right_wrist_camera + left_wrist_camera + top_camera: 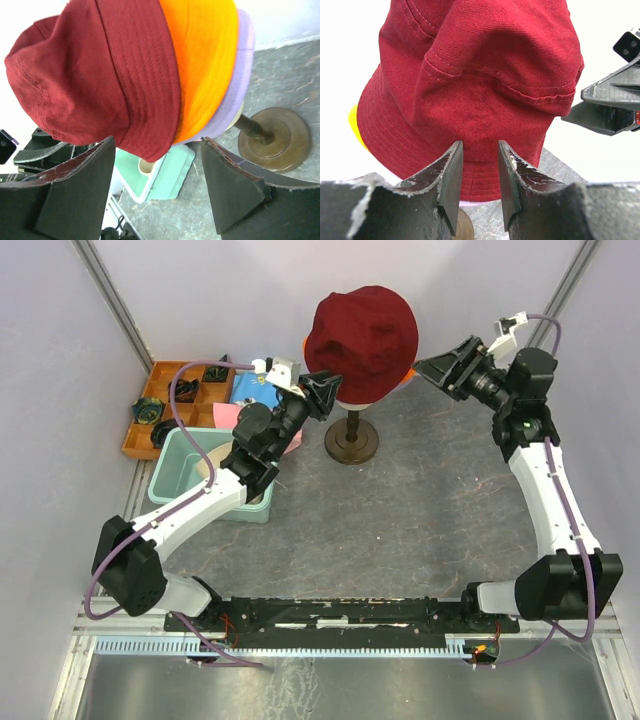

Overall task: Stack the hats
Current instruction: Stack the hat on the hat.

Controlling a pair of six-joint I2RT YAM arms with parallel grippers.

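Dark red hat sat topmost over orange hat and lavender hat on the stand, mid far edge of tabletop. Left gripper was at its left brim, jaws slightly parted, gap empty. Right gripper was just right of it, jaws wide apart.

Spread claw, seemingly clear of dark red hat

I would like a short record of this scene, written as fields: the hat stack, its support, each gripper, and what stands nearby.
stack, top to bottom: dark red hat, orange hat, lavender hat
support: dark stand with a round base
left gripper: jaws parted, at the dark red hat's brim, nothing pinched
right gripper: wide open, empty, on the opposite side of the stack
nearby: green bin, left of the stand
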